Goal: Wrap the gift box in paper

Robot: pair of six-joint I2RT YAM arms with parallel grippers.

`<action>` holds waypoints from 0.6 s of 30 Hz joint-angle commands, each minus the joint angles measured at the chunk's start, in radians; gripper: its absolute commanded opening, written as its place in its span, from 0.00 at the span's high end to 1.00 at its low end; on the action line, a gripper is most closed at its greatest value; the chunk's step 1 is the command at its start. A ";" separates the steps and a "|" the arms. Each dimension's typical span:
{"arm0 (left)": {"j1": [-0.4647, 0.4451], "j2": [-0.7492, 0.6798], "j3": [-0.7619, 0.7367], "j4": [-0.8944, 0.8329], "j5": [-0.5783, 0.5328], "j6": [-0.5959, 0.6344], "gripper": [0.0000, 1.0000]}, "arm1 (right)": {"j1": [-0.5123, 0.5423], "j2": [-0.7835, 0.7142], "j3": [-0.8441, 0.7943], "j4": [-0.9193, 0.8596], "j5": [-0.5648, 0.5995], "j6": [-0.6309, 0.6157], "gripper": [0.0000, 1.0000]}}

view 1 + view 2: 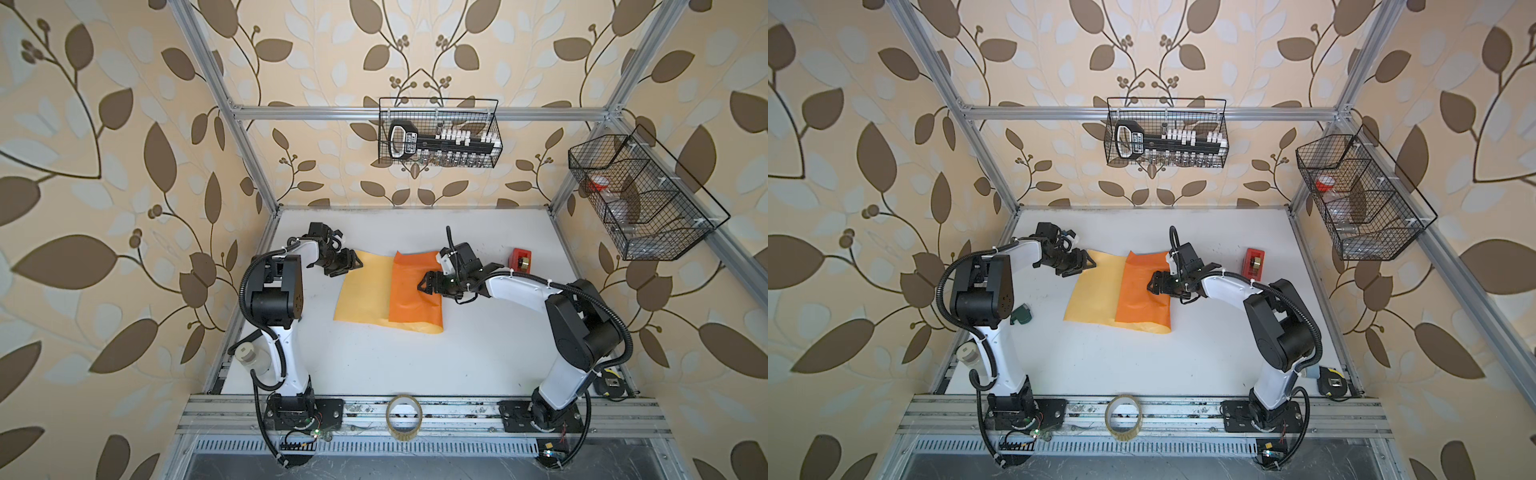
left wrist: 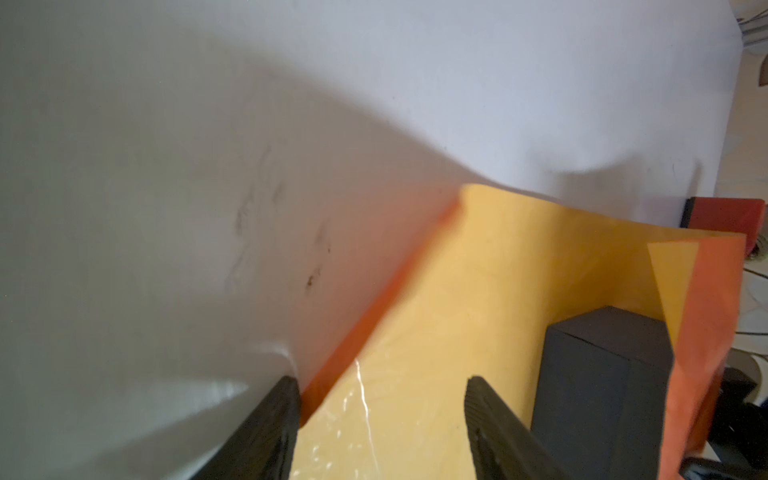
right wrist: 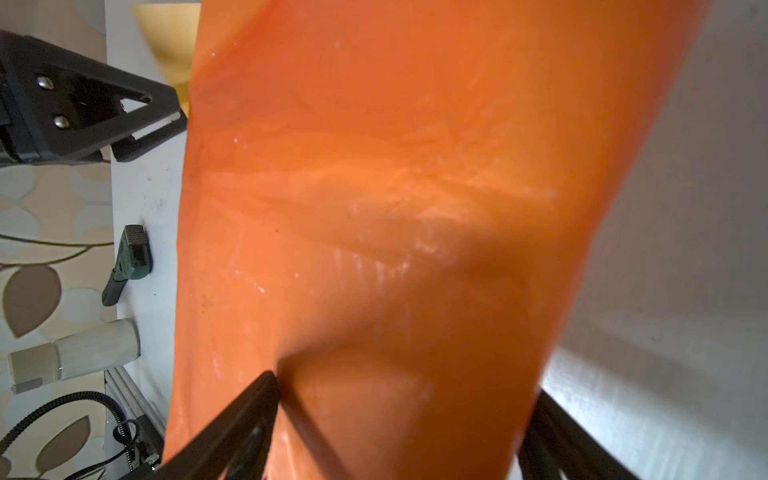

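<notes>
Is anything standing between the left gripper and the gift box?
Nothing visible does. The left gripper, jaws open, is over the paper, yellow face up; the gift box stands ahead on it, near side bare. The orange flap covers its top.

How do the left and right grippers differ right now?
Place: the left gripper is at the far corner of the paper's yellow-tan side; the right gripper is over its folded orange flap.
Contact: the left gripper's fingers straddle the sheet's edge, one over bare table; one finger of the right gripper dents the flap.
Shared: both have jaws open, low at the paper.
</notes>
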 commanded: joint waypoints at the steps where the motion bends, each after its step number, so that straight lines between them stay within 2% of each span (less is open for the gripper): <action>1: -0.011 -0.061 -0.081 -0.053 0.036 -0.011 0.35 | 0.000 0.030 -0.037 -0.113 0.063 -0.023 0.15; 7: -0.010 -0.127 -0.196 -0.023 0.095 -0.018 0.34 | 0.001 0.032 -0.037 -0.113 0.063 -0.022 0.15; 13: -0.008 -0.199 -0.300 0.048 0.045 -0.050 0.33 | 0.002 0.030 -0.036 -0.115 0.066 -0.022 0.16; 15: -0.008 -0.200 -0.294 0.061 0.029 -0.061 0.33 | 0.002 0.029 -0.038 -0.113 0.064 -0.022 0.15; 18: -0.006 -0.191 -0.262 -0.025 -0.014 -0.089 0.33 | 0.001 0.037 -0.032 -0.122 0.067 -0.026 0.15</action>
